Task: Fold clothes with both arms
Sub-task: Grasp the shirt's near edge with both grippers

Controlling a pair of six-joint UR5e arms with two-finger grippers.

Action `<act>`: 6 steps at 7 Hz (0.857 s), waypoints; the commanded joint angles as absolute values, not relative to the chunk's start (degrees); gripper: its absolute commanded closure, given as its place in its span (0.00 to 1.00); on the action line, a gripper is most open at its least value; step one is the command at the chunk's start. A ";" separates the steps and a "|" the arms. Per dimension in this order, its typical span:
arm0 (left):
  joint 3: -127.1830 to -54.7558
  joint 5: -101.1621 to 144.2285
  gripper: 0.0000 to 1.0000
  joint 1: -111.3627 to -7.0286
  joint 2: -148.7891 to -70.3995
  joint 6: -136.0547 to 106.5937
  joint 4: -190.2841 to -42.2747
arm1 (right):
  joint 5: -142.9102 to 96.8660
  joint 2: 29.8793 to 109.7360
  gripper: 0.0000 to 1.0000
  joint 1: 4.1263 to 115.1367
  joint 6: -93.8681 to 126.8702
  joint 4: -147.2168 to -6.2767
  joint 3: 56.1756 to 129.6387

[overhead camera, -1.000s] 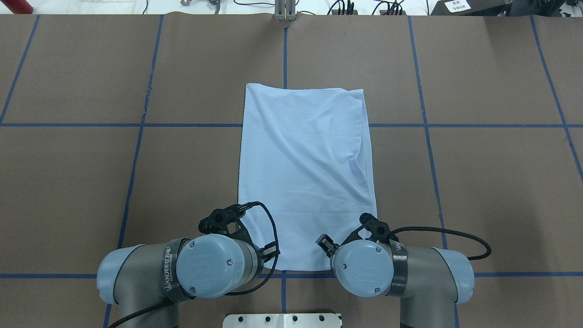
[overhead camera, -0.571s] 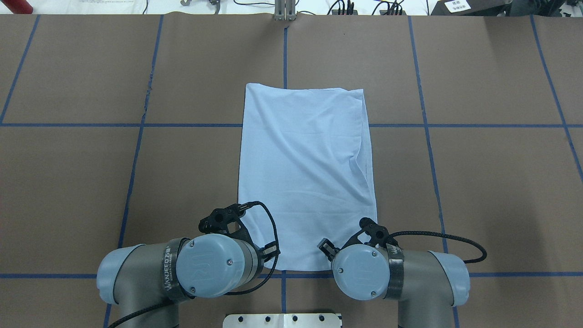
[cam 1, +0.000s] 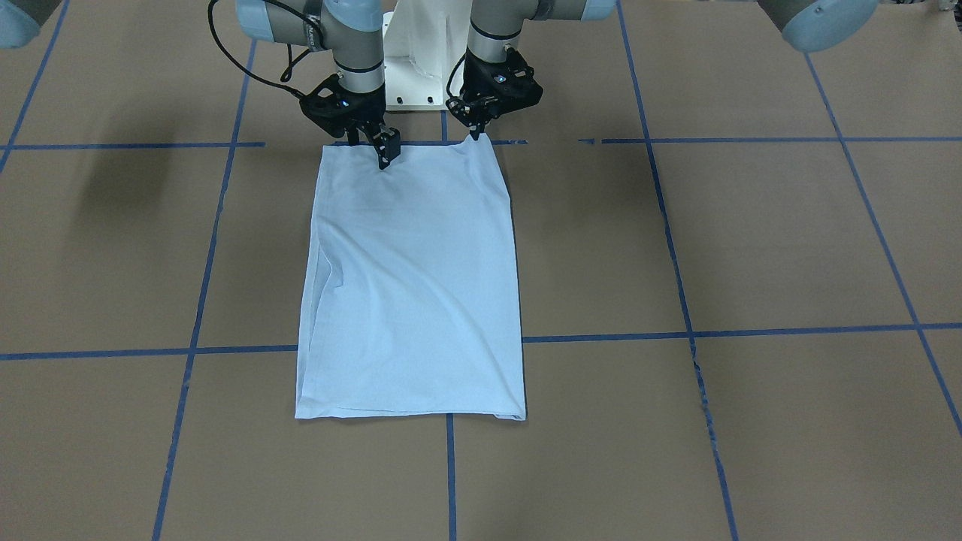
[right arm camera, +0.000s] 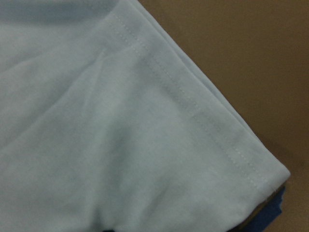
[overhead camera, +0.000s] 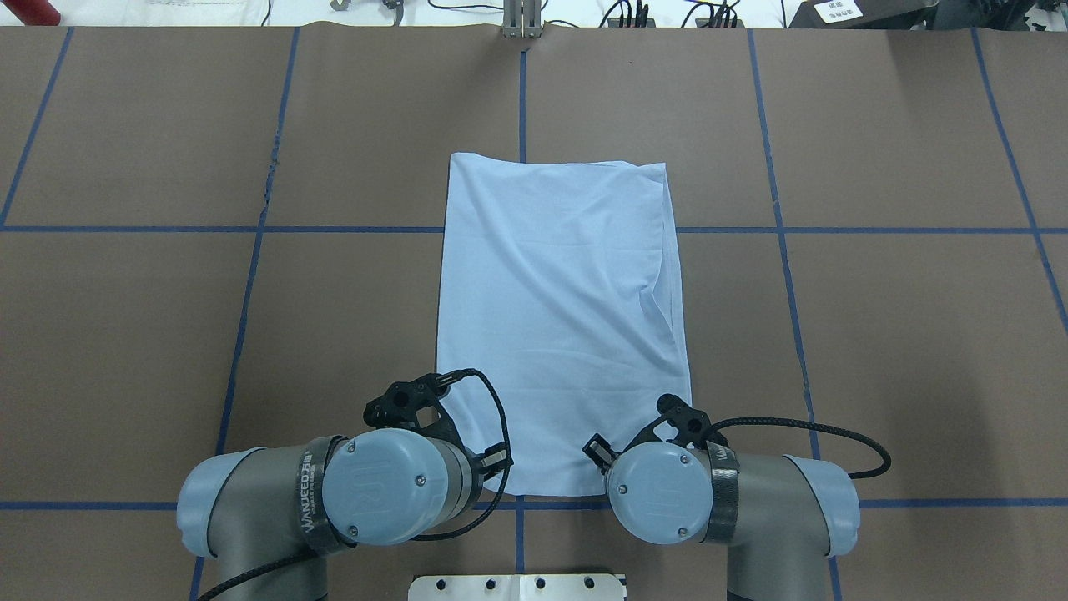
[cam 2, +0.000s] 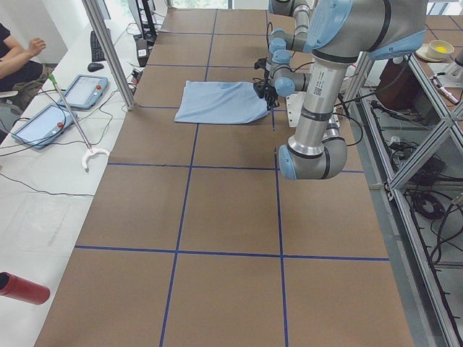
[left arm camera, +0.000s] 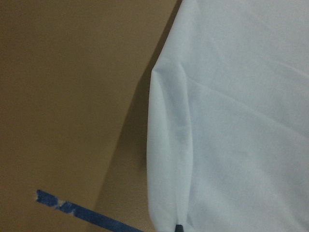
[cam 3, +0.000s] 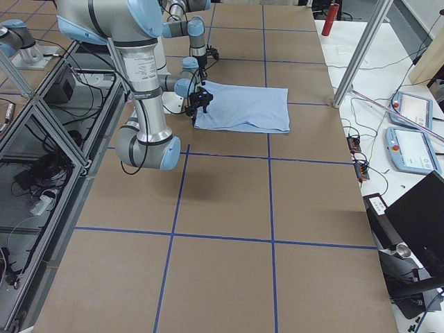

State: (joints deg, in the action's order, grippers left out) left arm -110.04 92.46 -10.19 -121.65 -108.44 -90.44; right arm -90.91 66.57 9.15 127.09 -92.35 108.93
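Note:
The light blue T-shirt [overhead camera: 559,317] lies folded into a tall rectangle on the brown table; its print, collar and tag are hidden. Both grippers are at its edge nearest the robot. In the front view my left gripper [cam 1: 473,135] is pinched shut on the shirt's near corner, which peaks up slightly; the left wrist view shows that raised edge [left arm camera: 169,145]. My right gripper [cam 1: 368,146] stands open over the other near corner, one finger [cam 1: 387,150] down on the cloth. The right wrist view shows the hemmed corner [right arm camera: 203,111] close below. From overhead the wrists hide most of both grippers.
Blue tape lines [overhead camera: 521,92] divide the table into squares. The white pedestal base [cam 1: 421,68] stands just behind the grippers. A metal post [cam 2: 108,50] and operator tablets [cam 2: 79,90] are on the far side, and a red cylinder [overhead camera: 25,12] at the far left corner.
My right wrist has shifted slightly left and toward the robot, its finger moving with it over the shirt's near edge. The left arm and the shirt have not moved.

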 commanded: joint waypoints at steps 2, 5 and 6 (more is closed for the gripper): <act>-109.95 92.46 1.00 -10.28 -121.64 -108.19 -90.61 | -91.05 66.36 0.81 9.58 127.09 -91.94 109.33; -109.95 92.46 1.00 -10.28 -121.64 -108.28 -90.97 | -91.05 65.92 0.95 9.93 127.09 -91.93 109.42; -109.95 92.46 1.00 -10.28 -121.64 -108.28 -90.97 | -91.05 65.92 1.00 9.93 127.09 -91.85 109.42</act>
